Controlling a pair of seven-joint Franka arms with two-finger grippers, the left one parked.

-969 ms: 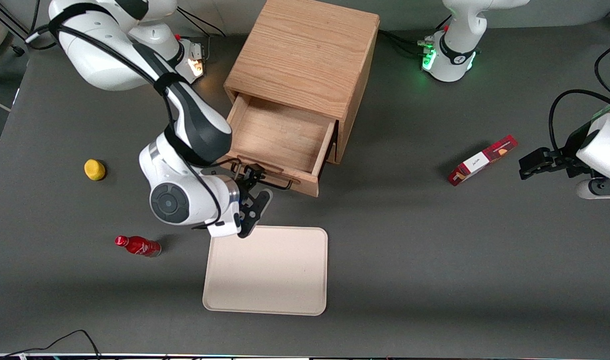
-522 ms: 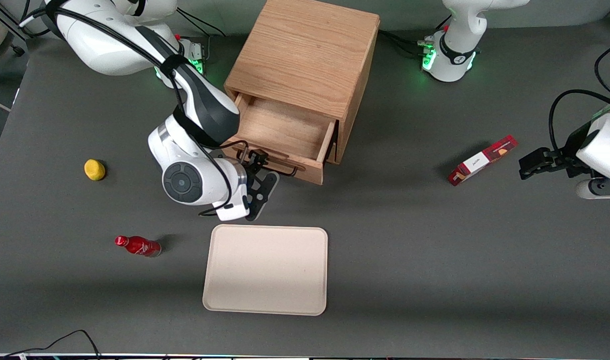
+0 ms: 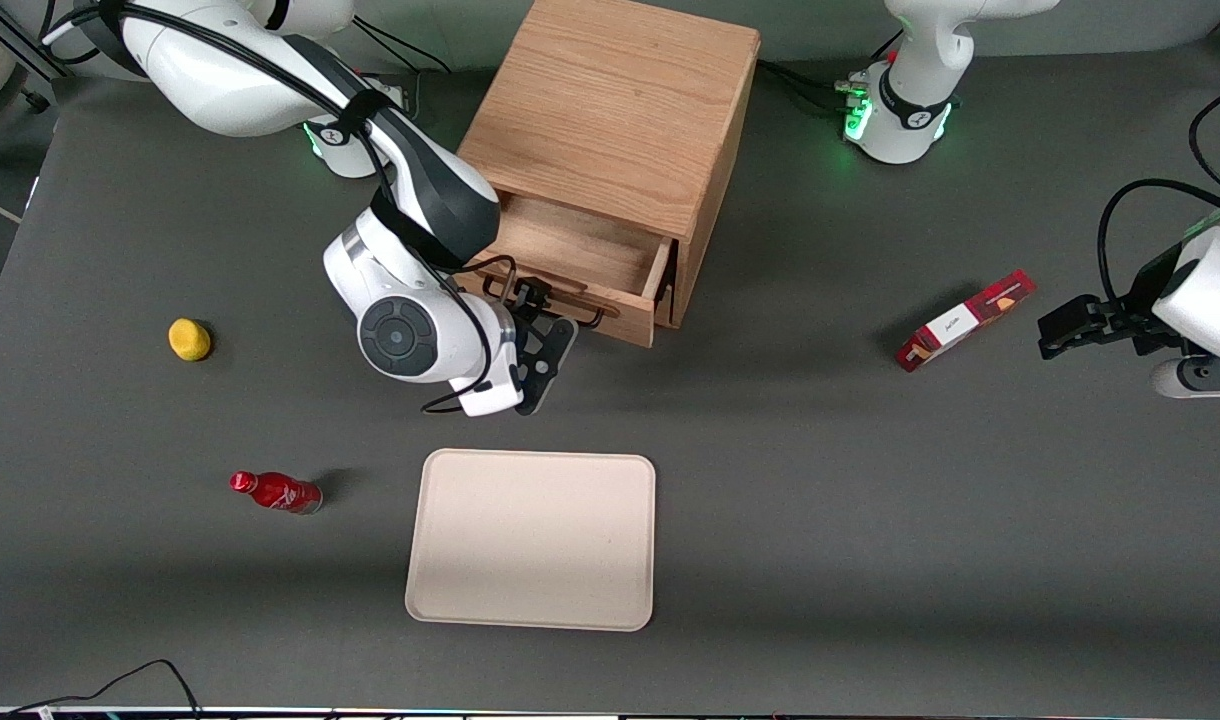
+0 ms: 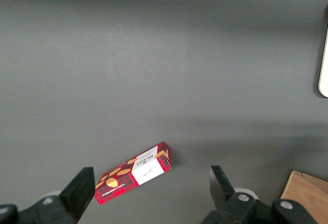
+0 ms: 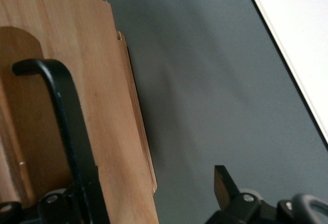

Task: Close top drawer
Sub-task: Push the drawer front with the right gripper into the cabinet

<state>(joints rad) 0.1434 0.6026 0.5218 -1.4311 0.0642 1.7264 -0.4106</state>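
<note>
The top drawer (image 3: 582, 252) of the wooden cabinet (image 3: 610, 110) stands partly pulled out, and its shallow tray shows nothing inside. Its black wire handle (image 3: 555, 303) runs along the front panel. My right gripper (image 3: 542, 316) is at that panel, on the side nearer the front camera, open, its fingers straddling the front edge and handle. In the right wrist view the oak drawer front (image 5: 97, 106) and the handle (image 5: 60, 106) fill the space between the gripper (image 5: 138, 193) fingers, with one fingertip (image 5: 221, 179) over bare table. The lower drawer is hidden under the top one.
A cream tray (image 3: 530, 540) lies nearer the front camera than the cabinet. A red bottle (image 3: 275, 492) and a yellow fruit (image 3: 189, 339) lie toward the working arm's end. A red box (image 3: 965, 320) (image 4: 134, 172) lies toward the parked arm's end.
The top drawer has slid well into the cabinet. My right gripper moved with its front panel toward the cabinet and away from the cream tray.
</note>
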